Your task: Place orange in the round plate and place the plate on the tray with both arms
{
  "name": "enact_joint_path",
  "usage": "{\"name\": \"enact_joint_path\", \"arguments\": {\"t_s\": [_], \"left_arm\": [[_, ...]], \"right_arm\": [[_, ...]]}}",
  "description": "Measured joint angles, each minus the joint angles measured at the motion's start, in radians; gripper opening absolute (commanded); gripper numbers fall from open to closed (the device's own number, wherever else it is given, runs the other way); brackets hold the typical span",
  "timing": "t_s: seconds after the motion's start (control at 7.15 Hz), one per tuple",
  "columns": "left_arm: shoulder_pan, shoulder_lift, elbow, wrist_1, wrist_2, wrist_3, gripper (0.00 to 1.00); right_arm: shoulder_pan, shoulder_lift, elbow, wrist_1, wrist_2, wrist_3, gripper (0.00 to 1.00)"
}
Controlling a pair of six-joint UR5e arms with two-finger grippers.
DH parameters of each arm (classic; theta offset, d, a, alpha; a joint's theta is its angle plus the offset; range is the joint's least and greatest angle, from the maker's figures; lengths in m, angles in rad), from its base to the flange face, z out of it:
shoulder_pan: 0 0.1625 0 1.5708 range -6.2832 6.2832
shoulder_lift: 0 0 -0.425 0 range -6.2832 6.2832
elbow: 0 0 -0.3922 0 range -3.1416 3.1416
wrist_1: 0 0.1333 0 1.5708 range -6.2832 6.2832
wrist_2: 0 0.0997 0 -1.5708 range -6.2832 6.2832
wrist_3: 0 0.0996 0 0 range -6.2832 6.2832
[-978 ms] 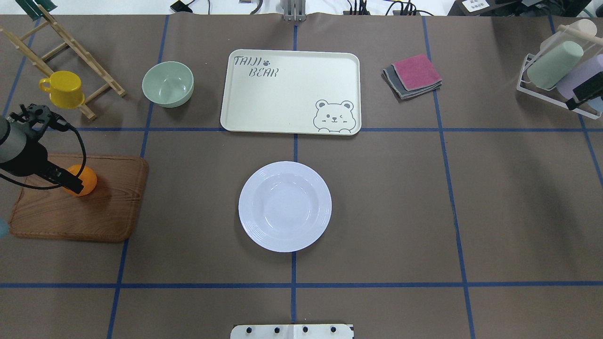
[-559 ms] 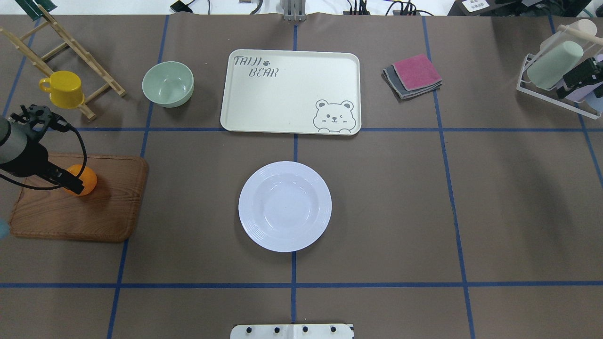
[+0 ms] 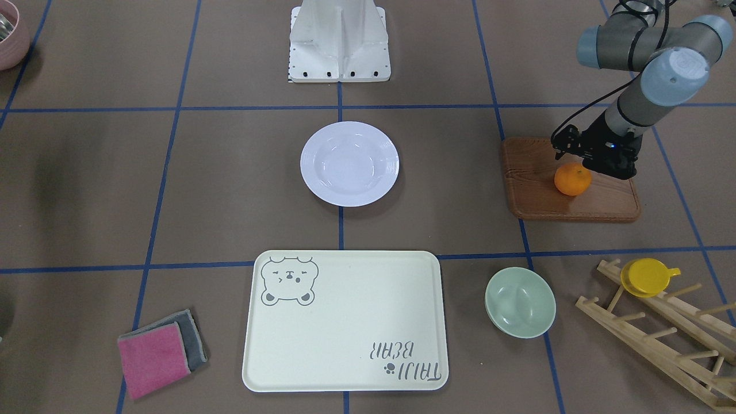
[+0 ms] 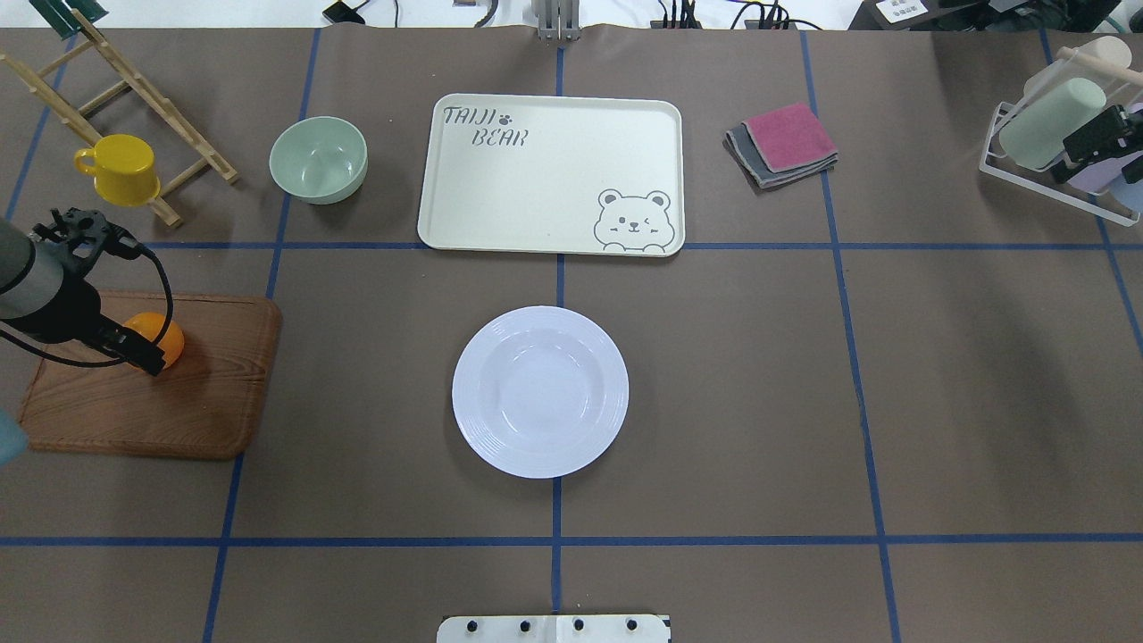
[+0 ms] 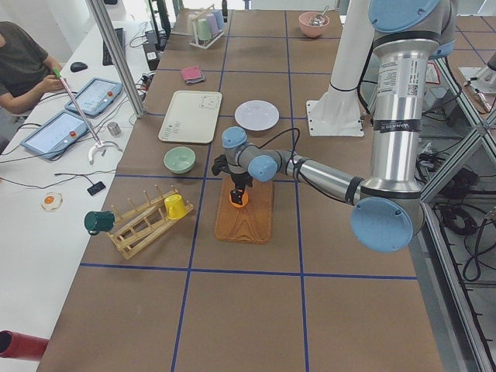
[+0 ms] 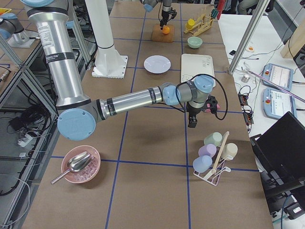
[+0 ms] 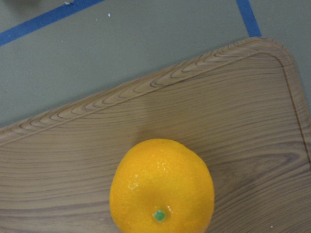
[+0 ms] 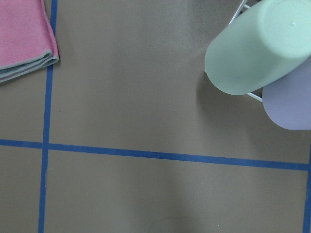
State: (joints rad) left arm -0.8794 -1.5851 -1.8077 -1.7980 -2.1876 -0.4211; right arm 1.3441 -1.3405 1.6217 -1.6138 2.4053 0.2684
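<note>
Front view: 1 orange point(image 3: 572, 179), 1 plate point(image 3: 349, 163), 1 tray point(image 3: 345, 322), 1 board point(image 3: 532, 192), 1 green bowl point(image 3: 520, 302), 1 yellow cup point(image 3: 647, 277) on 1 peg rack point(image 3: 650, 339), and 2 cloths point(image 3: 155, 356) stacked, pink on grey. Orange sits abt mid-board. L gripper point(image 3: 601, 162), at the end of L arm point(image 3: 632, 109), is just beside the orange on its robot-ward side and higher. Touching or not: can't tell. Open or closed: can't tell, as the body hides the tips. Plate lies flat, hollow up, on the table point(image 3: 172, 190) betw. robot base and tray, apart from both. Tray lies flat, long axis across the table.

Overhead: L gripper's black tip covers the orange's left part; the rest peeps out to the right. Tray text reads upright here, bear at the near right corner. R gripper point(image 4: 1094, 138) is at the right edge, overlapping the cup rack point(image 4: 1045, 190) in view, well apart from orange, plate and tray. Its jaw state: can't tell.

Left side view: L arm is near, its gripper pointing down over the orange. 1 person point(image 5: 23, 62) sits at a side desk.

Right side view: R arm point(image 6: 128, 101) is near, its gripper pointing down above bare table, beside the cup rack w/ 4 cups. Orange is far and small, under L gripper.

L wrist: orange at bottom centre, cut by the lower edge. It is round, no clear long axis, green stem dot facing the cam. Jaw state not shown here.

R wrist: table, blue tape lines, pink cloth corner top left, 2 cups (green, lilac) top right.
</note>
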Motion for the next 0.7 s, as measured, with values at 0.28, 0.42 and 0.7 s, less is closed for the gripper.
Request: {"name": "enact_joint_path", "arguments": {"t_s": [0.28, 0.42, 0.7], "left_arm": [[0.005, -0.018, 0.038, -0.016, 0.002, 0.001, 1.0], [0.006, -0.034, 0.066, -0.03, 0.002, 0.0, 1.0], [0.01, -0.058, 0.106, -0.042, 0.003, 0.001, 0.06]], "right_arm": [[0.0, 0.0, -0.004, 0.0, 0.0, 0.0, 1.0], [0.0, 0.0, -0.006, 0.0, 0.0, 0.0, 1.0], [0.0, 0.0, -0.006, 0.0, 0.0, 0.0, 1.0]]}}
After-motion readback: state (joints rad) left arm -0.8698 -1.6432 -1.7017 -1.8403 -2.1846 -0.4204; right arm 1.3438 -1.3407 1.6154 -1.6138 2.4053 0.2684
